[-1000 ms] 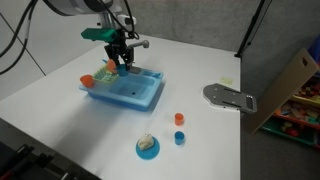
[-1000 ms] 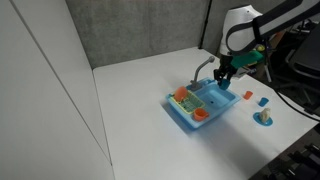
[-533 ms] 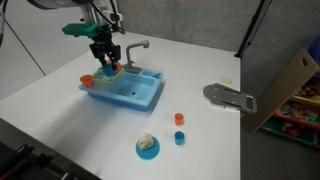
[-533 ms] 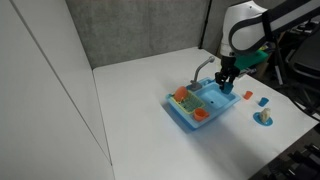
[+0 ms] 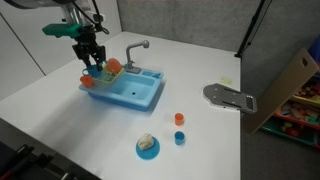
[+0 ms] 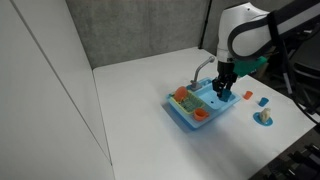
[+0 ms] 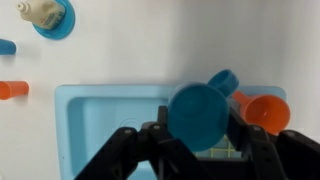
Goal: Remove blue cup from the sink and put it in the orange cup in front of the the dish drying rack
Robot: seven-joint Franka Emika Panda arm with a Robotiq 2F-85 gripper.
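Observation:
My gripper (image 7: 197,131) is shut on the blue cup (image 7: 197,112), which sits between the two fingers. It holds the cup above the rack end of the light-blue sink (image 7: 100,125). The orange cup (image 7: 266,113) stands just right of the held cup in the wrist view. The green grid of the dish drying rack (image 7: 226,151) shows under the cup. In an exterior view the gripper (image 5: 92,60) holds the blue cup (image 5: 96,71) beside the rack (image 5: 113,67), above the orange cup (image 5: 87,83). In both exterior views the gripper (image 6: 221,87) is over the sink (image 6: 212,110).
A grey faucet (image 5: 135,47) rises at the sink's back. A blue plate (image 5: 148,147) with a cream item, a tiny blue cup (image 5: 179,138) and a tiny red-orange cup (image 5: 180,119) lie in front of the sink. A grey flat object (image 5: 230,97) and a cardboard box (image 5: 288,85) are off to the side.
The gripper has carried the blue cup sideways along the sink, away from the faucet toward the rack and the orange cup.

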